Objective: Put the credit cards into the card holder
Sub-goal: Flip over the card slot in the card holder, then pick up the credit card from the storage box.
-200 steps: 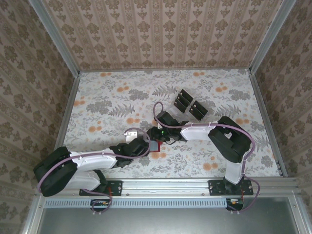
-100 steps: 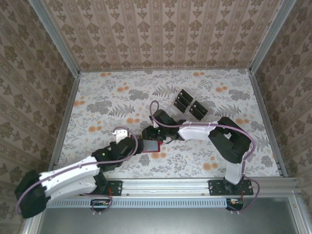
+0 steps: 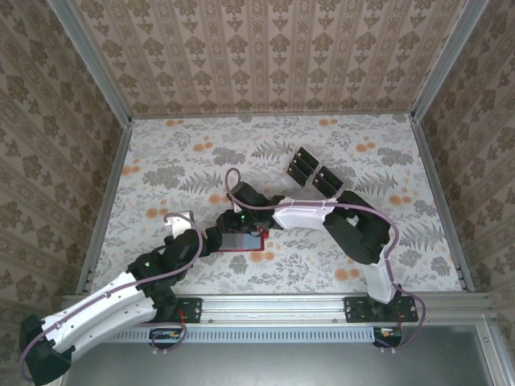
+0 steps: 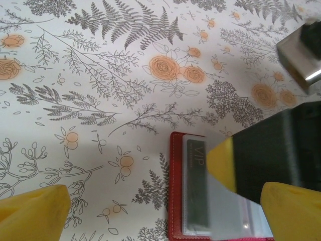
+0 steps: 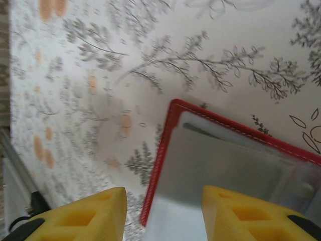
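The right gripper (image 5: 163, 216) hung low over the far-left corner of the card holder (image 5: 159, 155). Its yellow foam-like fingertips (image 5: 80, 216) stood partly apart. Whether they pinched a card, I could not tell. From the left wrist view, one yellow tip and the dark body behind it covered the right half of the open wallet.

The left gripper (image 4: 163, 211) was spread wide with nothing between its pads. It sat just beside the wallet's left edge and did not touch it.

The card holder lay open and flat on the table (image 3: 161, 185), between the two grippers. It had a red, leather-look cover with pale stitching along the rim and glossy grey-clear inner pockets. One dark card (image 4: 196, 186), marked VIP, lay in the left pocket, apparently well seated.

The remaining credit cards (image 3: 314, 173) were thin, rigid, black rectangles. They stood grouped well apart from the wallet, towards the far right.

Assessment: the step in hand was loading the wallet, with at least one card in and more to fetch. The next move would call for a clean vertical lift off the pocket, since the light wallet could slide on the smooth printed cloth. Bracing it with the left gripper would be advisable. The slick pocket film might snag a card's corner.
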You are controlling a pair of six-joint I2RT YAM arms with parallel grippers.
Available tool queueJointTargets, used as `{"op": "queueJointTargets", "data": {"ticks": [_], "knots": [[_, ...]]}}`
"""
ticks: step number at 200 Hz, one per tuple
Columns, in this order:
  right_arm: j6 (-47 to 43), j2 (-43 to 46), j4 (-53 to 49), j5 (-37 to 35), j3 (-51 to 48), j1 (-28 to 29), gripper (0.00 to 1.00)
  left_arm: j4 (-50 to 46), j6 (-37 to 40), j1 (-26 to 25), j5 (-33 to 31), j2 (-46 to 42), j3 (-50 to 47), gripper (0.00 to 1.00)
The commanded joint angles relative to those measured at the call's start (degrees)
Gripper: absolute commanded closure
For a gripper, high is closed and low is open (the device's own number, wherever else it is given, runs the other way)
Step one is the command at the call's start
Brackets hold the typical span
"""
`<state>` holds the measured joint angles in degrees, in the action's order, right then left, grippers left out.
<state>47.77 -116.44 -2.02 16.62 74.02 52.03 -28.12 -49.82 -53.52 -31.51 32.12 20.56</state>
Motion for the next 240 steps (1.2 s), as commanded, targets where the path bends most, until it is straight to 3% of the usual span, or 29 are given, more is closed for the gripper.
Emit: {"op": "queueJointTargets", "data": {"ticks": [1, 53, 100, 154, 190, 240], "knots": [[0.4, -2.4, -2.1, -1.3, 2.0, 0.4, 0.56, -1.5, -1.1, 0.4, -0.2, -1.2, -1.5, 0.0], [-0.7, 0.3, -3.7, -1.2, 2.9, 0.4, 0.56, -2.1, -1.1, 0.6, 0.2, -2.9, -2.9, 0.0], [-5.6, 11.4, -8.2, -2.0, 2.9, -3.9, 0.56, 0.0, 0.3, 2.2, 2.3, -1.0, -3.2, 0.0], [-20.5, 21.7, -28.3, -15.5, 3.3, -15.1, 0.56, 5.5, 6.0, 9.0, 9.2, 8.2, -0.2, 0.0], [-30.5, 19.4, -36.6, -26.3, 7.4, -20.9, 0.57, 8.7, 9.9, 13.7, 13.7, 15.8, 3.1, 0.0], [-37.8, 8.7, -40.8, -34.6, 16.5, -22.2, 0.62, 10.2, 12.2, 16.2, 16.5, 24.2, 7.3, 0.0]]}}
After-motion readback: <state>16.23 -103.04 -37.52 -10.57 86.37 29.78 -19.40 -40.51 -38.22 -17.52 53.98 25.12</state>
